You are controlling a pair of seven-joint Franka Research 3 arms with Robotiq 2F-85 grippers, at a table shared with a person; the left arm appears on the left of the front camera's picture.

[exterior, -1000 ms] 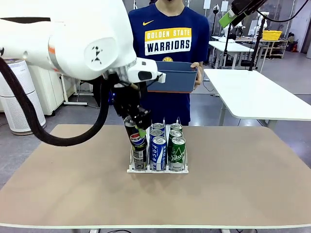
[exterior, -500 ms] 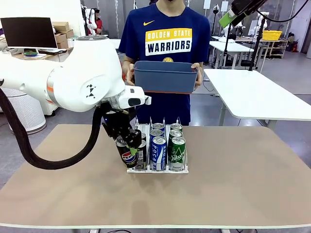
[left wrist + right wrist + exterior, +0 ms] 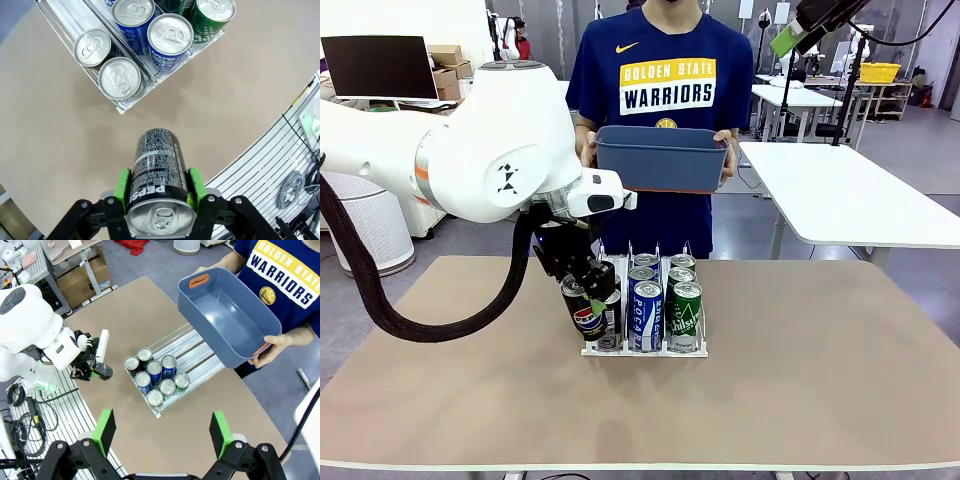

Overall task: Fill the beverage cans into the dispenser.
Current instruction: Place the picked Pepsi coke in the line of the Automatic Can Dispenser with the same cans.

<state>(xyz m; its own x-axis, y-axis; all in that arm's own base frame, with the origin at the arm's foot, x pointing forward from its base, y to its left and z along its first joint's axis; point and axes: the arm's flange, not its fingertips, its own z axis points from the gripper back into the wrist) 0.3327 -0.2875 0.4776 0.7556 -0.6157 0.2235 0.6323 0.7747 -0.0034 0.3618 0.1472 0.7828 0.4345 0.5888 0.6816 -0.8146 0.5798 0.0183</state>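
My left gripper (image 3: 588, 300) is shut on a black Pepsi can (image 3: 584, 314), which hangs tilted just above the table at the front left corner of the white dispenser (image 3: 645, 352). In the left wrist view the green pads (image 3: 121, 185) clamp the Pepsi can (image 3: 159, 172), and the dispenser (image 3: 121, 107) lies ahead with silver-topped, blue and green cans. Several cans (image 3: 155, 375) fill the front of the dispenser (image 3: 194, 347). My right gripper (image 3: 162, 435) hangs open and empty high above the table.
A person at the far side holds an empty blue-grey bin (image 3: 660, 158) with both hands above the table's far edge. The brown table (image 3: 800, 380) is bare to the right and in front of the dispenser. The bin (image 3: 227, 322) hovers over the dispenser's rear end.
My left gripper has come down and to the left with the Pepsi can, from above the left lane to beside the dispenser's front corner. The can is tilted now. The right gripper is unchanged.
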